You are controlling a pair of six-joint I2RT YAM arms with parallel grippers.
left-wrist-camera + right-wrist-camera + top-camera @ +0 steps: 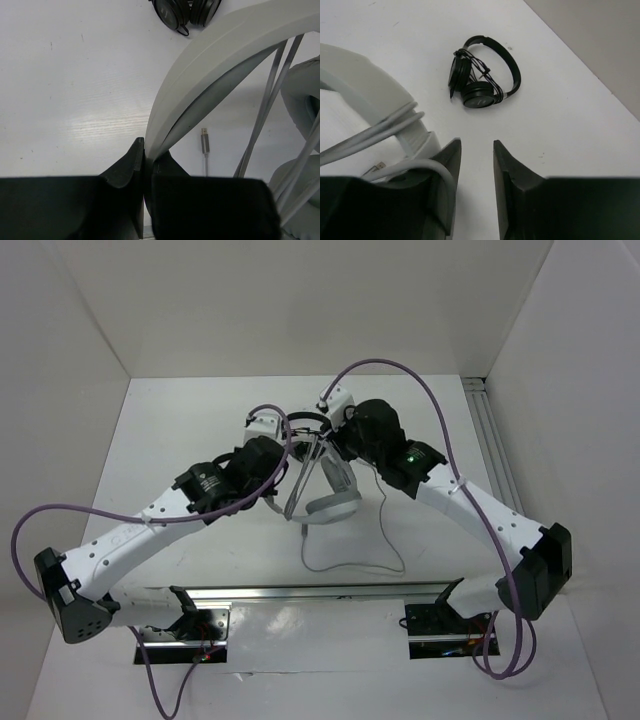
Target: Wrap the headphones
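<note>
The white headphones (335, 508) are held in the air above the middle of the surface (200, 425), with the smaller black headphones (482, 80) just beyond at 12 o'clock. The left tool (146, 152) is clamped on their headband (210, 65). The right tool (476, 150) has its fingers apart, and the grey cable (420, 163) is draped over its 9 o'clock finger.

One large white headset (210, 65) and one small black headset (482, 75) make two headsets. There are two pincers, a left pincer (144, 167) and a right pincer (477, 150).
</note>
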